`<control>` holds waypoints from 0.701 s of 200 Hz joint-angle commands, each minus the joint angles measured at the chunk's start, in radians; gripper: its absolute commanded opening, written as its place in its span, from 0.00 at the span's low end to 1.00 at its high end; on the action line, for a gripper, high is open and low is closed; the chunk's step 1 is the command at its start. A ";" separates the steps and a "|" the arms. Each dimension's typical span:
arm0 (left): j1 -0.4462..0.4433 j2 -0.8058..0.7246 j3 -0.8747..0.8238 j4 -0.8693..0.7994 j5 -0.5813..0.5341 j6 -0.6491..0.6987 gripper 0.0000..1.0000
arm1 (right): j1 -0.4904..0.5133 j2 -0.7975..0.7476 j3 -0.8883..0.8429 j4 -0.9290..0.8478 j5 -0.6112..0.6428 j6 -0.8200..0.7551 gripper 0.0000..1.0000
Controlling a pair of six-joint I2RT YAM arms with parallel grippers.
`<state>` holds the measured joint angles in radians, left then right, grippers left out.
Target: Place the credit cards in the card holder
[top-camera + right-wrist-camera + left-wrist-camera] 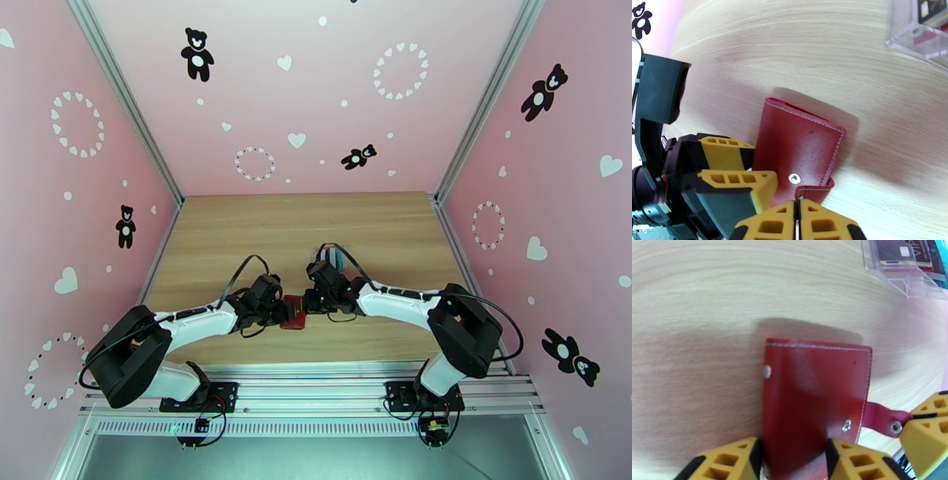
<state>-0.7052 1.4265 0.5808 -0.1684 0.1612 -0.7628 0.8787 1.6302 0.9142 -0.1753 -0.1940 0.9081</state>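
Observation:
The dark-red card holder [813,390] is folded shut and held just above the wooden table between the two arms [294,317]. My left gripper [793,447] is shut on its near end, one yellow finger on each side. My right gripper [797,205] is pinched shut on the snap tab [884,419] that sticks out of the holder's side. The credit cards [908,252] stand in a clear plastic rack [916,35] farther back on the table; a black card with gold print and a teal edge show.
The clear rack [330,256] sits just behind the right wrist. Pink walls with bear and heart prints enclose the table [237,229] on three sides. Bare wood stretches to the back and left of the grippers.

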 commanded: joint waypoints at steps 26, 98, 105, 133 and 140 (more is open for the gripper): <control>-0.010 -0.032 0.002 -0.066 0.000 -0.012 0.50 | 0.002 -0.063 -0.041 -0.072 0.043 -0.011 0.25; -0.010 -0.048 0.001 -0.080 -0.002 -0.018 0.50 | 0.002 -0.081 -0.067 -0.121 0.075 -0.009 0.29; -0.009 -0.052 -0.001 -0.083 -0.004 -0.018 0.50 | 0.001 -0.081 -0.070 -0.130 0.083 -0.009 0.29; -0.010 -0.071 -0.009 -0.089 -0.005 -0.012 0.49 | -0.013 -0.070 -0.080 -0.148 0.087 -0.009 0.29; -0.010 -0.075 -0.010 -0.089 -0.007 -0.012 0.48 | -0.016 -0.064 -0.078 -0.148 0.085 -0.011 0.29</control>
<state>-0.7071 1.3842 0.5804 -0.2321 0.1608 -0.7723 0.8745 1.5826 0.8486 -0.2794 -0.1295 0.9016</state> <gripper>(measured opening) 0.489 0.293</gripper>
